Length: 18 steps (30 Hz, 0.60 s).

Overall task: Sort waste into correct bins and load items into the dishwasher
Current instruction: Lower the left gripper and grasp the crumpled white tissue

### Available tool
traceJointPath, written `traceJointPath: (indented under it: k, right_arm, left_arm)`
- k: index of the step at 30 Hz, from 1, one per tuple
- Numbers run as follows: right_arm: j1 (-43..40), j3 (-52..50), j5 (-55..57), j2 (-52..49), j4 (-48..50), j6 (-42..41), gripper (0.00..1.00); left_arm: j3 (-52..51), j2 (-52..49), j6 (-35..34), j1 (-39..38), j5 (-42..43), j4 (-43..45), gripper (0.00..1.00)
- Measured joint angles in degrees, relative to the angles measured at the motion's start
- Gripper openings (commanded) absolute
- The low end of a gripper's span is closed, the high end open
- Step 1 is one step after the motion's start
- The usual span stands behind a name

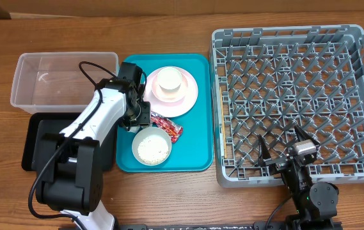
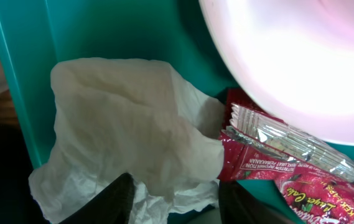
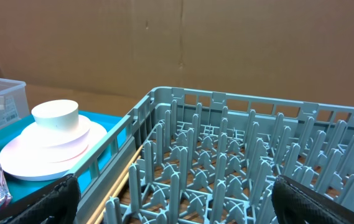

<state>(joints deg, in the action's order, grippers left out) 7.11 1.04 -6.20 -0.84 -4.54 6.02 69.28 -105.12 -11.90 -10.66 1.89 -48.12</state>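
My left gripper (image 2: pixel 177 208) is open, low over the teal tray (image 2: pixel 102 31), with its two fingers either side of the crumpled white napkin (image 2: pixel 127 130). The red foil wrapper (image 2: pixel 288 180) lies just right of the napkin, partly under the pink plate's (image 2: pixel 301 56) edge. In the overhead view the left gripper (image 1: pixel 137 112) hides the napkin. The plate (image 1: pixel 187 97) carries a white cup (image 1: pixel 170 80). A pale bowl of rice (image 1: pixel 151 147) sits in front of the wrapper (image 1: pixel 167 126). My right gripper (image 3: pixel 177 205) is open and empty over the grey dish rack (image 3: pixel 226 155).
The clear tub (image 1: pixel 63 80) stands left of the teal tray (image 1: pixel 197 140), with the black tray (image 1: pixel 34 144) in front of it under my left arm. The big rack (image 1: pixel 297 38) fills the right side and holds no dishes. A cardboard wall stands behind the table.
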Motion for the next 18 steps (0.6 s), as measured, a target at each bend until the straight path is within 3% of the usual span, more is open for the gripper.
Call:
traceJointPath:
  k: [18]
  right_arm:
    - [0.0,0.0,0.0,0.0,0.0,0.0,1.00]
  left_arm:
    - [0.0,0.0,-0.2,0.0,-0.5,1.7,0.56]
